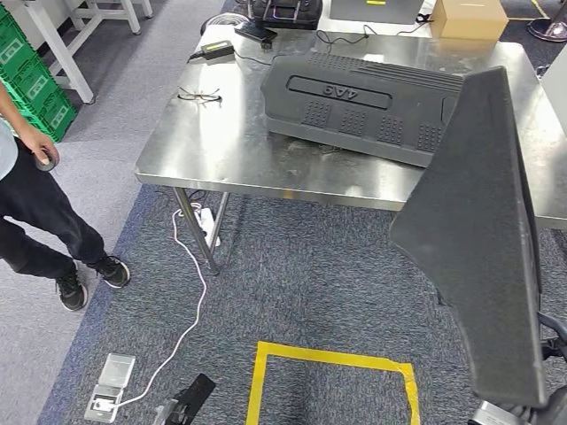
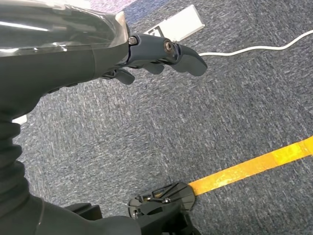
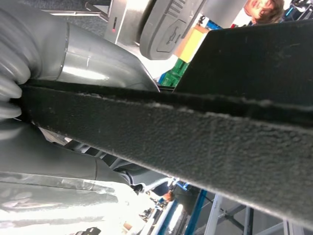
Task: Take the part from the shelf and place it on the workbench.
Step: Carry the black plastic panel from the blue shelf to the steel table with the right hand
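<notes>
One dark felt part (image 1: 481, 239) gripped upright in right hand (image 3: 55, 63), edge overlapping the steel workbench (image 1: 221, 150). Left hand (image 2: 147, 54) empty, fingers loosely extended over carpet (image 2: 184, 127).

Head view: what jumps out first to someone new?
The big dark felt-like panel held upright at the right, in front of the steel workbench. Next, the long grey ribbed cover lying flat on the workbench. At the left edge a person stands on the carpet.
</notes>
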